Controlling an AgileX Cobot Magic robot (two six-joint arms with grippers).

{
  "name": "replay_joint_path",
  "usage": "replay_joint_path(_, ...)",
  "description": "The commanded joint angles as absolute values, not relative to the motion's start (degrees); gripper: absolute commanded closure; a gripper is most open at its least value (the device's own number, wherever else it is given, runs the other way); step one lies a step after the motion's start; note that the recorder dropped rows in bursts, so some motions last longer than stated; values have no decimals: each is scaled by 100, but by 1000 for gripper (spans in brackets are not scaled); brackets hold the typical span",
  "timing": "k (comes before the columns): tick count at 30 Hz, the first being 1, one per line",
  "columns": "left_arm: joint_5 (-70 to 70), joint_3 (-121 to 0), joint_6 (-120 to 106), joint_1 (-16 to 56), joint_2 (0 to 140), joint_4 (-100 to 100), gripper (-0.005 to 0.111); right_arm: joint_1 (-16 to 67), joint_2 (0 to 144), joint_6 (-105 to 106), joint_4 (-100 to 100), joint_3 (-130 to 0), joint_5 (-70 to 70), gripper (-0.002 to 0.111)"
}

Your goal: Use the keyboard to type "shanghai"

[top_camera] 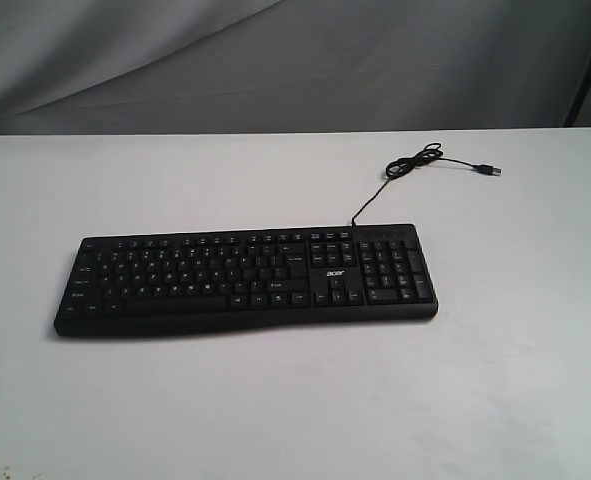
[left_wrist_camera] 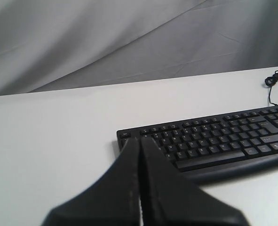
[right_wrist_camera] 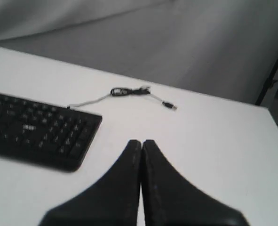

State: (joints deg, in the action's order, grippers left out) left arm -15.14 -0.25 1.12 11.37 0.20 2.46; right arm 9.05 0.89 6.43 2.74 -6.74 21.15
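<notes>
Exterior view shows the keyboard (top_camera: pixel 245 278) lying flat about midway between the front and back edges of the table (top_camera: pixel 295 410). Its long side runs parallel to the front edge, with the number pad toward the right edge. Neither arm appears in this view, so typing looks not yet begun, and the step in hand is the approach to the first letter.

In the left wrist view, the left gripper (left_wrist_camera: pixel 139 140) has its jaws pressed together with nothing between them. It hangs off the keyboard's left end, on the front-left corner side of the table. The right gripper (right_wrist_camera: pixel 141 142) is likewise closed and empty, out past the number pad toward the right edge.

The closed tips suit poking single keys. "S" should sit in the left part of the letter block, so the left arm seems better placed. The tip must come down on one key without clipping its neighbours, but the legends are too small to read.

Bare table surrounds the keyboard on all sides. Only the cable (top_camera: pixel 407 168), coiled toward the back edge with its plug (top_camera: pixel 490 170) loose, lies near the right arm's side.
</notes>
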Motion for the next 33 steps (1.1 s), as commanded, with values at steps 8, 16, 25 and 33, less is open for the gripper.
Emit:
replay_joint_path(8,-1487,0,128,1160,0,251,107,864,1813,833,34,-2538,1356,108)
replay_joint_path(16,-1487,0,128,1160,0,251,107,997,2632,242,-275,-2918,737,108)
replay_joint_path(25,-1487,0,128,1160,0,251,107,2311,3121,-592,-262,-2918,540,108)
replay_joint_path(33,-1487,0,128,1160,0,251,107,4647,5812,-776,434,-3601,567,108)
